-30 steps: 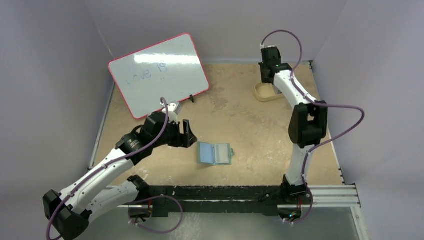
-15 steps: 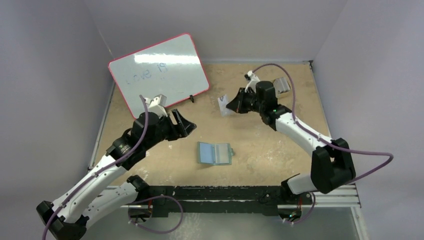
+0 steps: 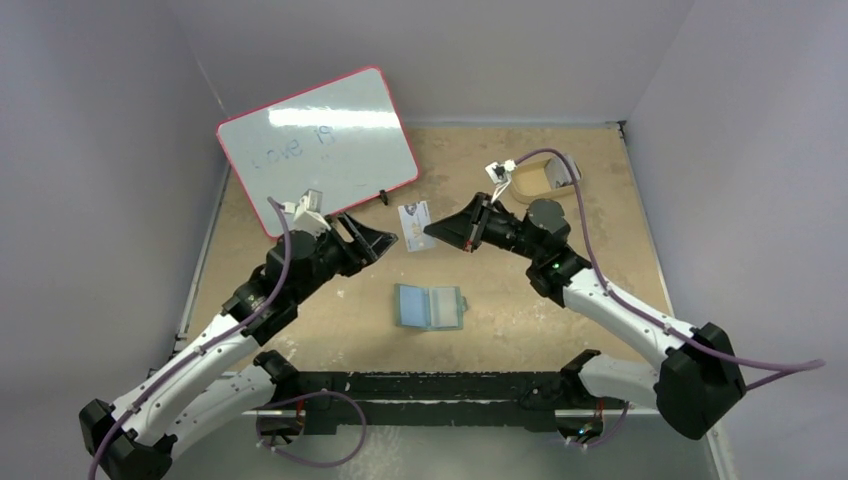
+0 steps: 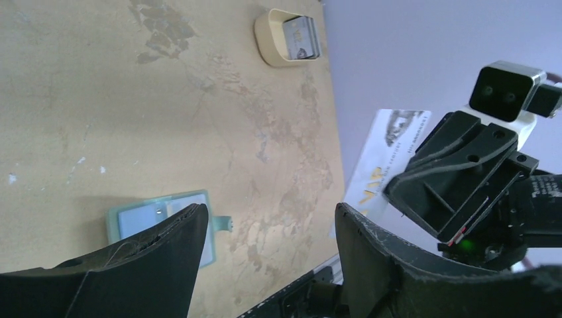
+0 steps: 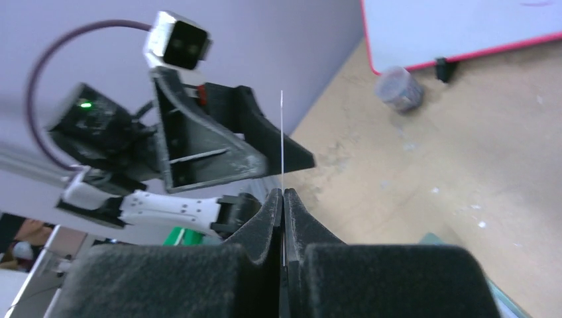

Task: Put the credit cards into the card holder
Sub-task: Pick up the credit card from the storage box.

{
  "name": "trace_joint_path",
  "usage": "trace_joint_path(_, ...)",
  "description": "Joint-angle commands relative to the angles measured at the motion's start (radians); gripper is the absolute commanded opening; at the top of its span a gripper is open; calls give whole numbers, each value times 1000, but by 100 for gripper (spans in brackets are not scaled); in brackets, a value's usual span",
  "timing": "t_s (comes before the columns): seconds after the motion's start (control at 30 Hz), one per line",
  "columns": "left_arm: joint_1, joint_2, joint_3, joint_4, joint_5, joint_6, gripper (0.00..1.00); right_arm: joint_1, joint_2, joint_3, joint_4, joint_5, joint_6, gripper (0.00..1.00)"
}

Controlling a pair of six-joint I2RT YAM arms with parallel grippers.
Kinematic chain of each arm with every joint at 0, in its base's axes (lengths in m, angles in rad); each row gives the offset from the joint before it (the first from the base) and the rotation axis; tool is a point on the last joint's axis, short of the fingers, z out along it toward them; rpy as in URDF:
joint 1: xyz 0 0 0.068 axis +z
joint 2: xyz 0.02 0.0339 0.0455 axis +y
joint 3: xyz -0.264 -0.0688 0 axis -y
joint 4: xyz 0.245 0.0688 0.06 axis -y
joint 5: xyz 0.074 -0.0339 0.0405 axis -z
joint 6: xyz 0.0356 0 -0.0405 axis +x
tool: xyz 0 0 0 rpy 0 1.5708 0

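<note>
1. Card holder [image 3: 430,307]: was laid open on the table, pockets up, long axis left to right.
2. Left gripper [image 3: 374,240]: jaws were spread wide, empty, just beside the card.
3. Right gripper [image 3: 432,232]: was pinched tight on one credit card [image 3: 414,226], carried clear of the table, long axis roughly near to far. The card was judged light, stiff and slick, best taken by its free edge.
4. Tray [image 4: 264,40]: further cards [image 4: 296,36] were stored inside.
</note>
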Motion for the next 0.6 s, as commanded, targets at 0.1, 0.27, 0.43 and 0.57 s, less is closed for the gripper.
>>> trace_joint_path(0.1,-1,-60,-57,285,74,-88,69,-1,-98,-31,210,-60,147,0)
trace_joint_path(0.27,-1,-42,-38,371,129,-87,69,9,-133,-2,167,-65,154,0)
trace_joint_path(0.43,0,-25,-39,521,229,-126,67,47,-139,0,153,-46,170,0)
trace_joint_path(0.57,-1,-13,-73,662,293,-189,59,86,-140,-13,159,-20,185,0)
